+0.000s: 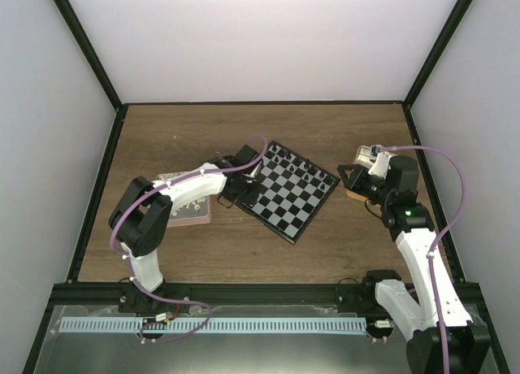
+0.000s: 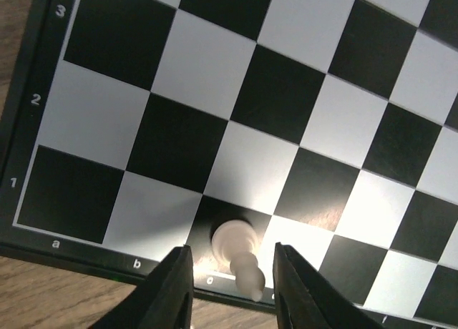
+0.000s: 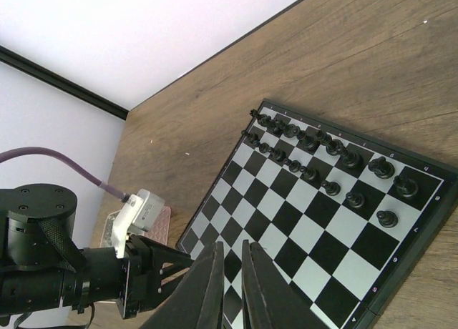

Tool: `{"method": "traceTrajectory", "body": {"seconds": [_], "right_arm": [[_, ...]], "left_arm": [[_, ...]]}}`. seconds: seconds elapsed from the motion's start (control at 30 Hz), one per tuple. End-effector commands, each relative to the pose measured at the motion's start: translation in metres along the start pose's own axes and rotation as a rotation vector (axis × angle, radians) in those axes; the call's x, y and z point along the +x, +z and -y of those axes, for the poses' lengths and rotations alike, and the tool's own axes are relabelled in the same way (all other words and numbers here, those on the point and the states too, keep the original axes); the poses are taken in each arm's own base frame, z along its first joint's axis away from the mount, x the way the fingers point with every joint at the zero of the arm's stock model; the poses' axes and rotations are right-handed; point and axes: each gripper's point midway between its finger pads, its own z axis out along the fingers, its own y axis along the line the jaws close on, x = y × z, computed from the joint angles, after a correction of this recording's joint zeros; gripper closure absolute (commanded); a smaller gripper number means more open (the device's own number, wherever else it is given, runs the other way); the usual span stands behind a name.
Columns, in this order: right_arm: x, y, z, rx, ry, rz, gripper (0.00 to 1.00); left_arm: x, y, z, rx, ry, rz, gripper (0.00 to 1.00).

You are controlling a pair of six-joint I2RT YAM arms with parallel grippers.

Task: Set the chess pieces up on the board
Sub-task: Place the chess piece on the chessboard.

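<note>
On the left of a brown wooden table (image 1: 162, 138), seen from above, a pink tray (image 1: 193, 213) lies partly hidden under the white left arm. That arm reaches right, to the near-left side of the chessboard (image 1: 284, 203), which sits turned like a diamond near the middle of the table.

Close up from the left wrist, the left pincer (image 2: 232, 252) hangs low over the board's edge row, by the letters b and c. Its two black fingers (image 2: 175, 290) stand a little apart. Between them a single cream-white chess piece (image 2: 230, 236) stands on a dark square, with a gap on either side, so neither finger touches it.

Farther right, black chess pieces (image 3: 315, 154) fill two neat rows along the board's far-right edge. The squares in between are bare.

At the right of the table, well apart from the board, the right arm bends over a tan box (image 1: 354, 194), most of it hidden. From its wrist view the right pincer (image 3: 230, 244) is nearly closed, only a thin slit between the fingers, and it holds nothing.
</note>
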Motion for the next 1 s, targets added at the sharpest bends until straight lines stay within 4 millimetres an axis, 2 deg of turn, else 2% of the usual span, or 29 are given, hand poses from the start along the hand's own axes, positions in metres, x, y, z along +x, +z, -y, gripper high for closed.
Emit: {"method": "traceTrajectory", "body": {"seconds": [0.0,0.1,0.2,0.33,0.5,0.67,0.87,0.97], "right_arm": [[-0.004,-0.001,0.0,-0.004,-0.003,0.017,0.91],[-0.005,-0.002,-0.001,-0.006,-0.004,0.02,0.91],[-0.005,-0.003,-0.003,-0.007,-0.005,0.022,0.91],[-0.005,-0.005,-0.004,-0.012,-0.003,0.02,0.9],[-0.002,-0.006,-0.005,-0.009,-0.01,0.002,0.87],[0.004,-0.002,-0.001,0.009,-0.021,-0.037,0.78],[0.013,0.016,-0.008,0.008,-0.062,-0.084,0.55],[0.018,0.031,-0.011,0.027,-0.071,-0.103,0.51]], "left_arm": [[-0.006,-0.013,0.002,-0.003,0.007,0.027,0.61],[-0.016,-0.029,0.007,0.014,0.001,0.071,0.51],[-0.026,-0.049,0.01,0.028,-0.01,0.132,0.48],[-0.035,-0.078,-0.004,-0.02,-0.059,0.226,0.46],[-0.035,-0.115,-0.045,-0.112,-0.186,0.354,0.41],[-0.022,-0.141,-0.099,-0.187,-0.324,0.443,0.33],[-0.005,-0.158,-0.157,-0.223,-0.475,0.519,0.27],[-0.003,-0.157,-0.176,-0.224,-0.531,0.546,0.26]]}}
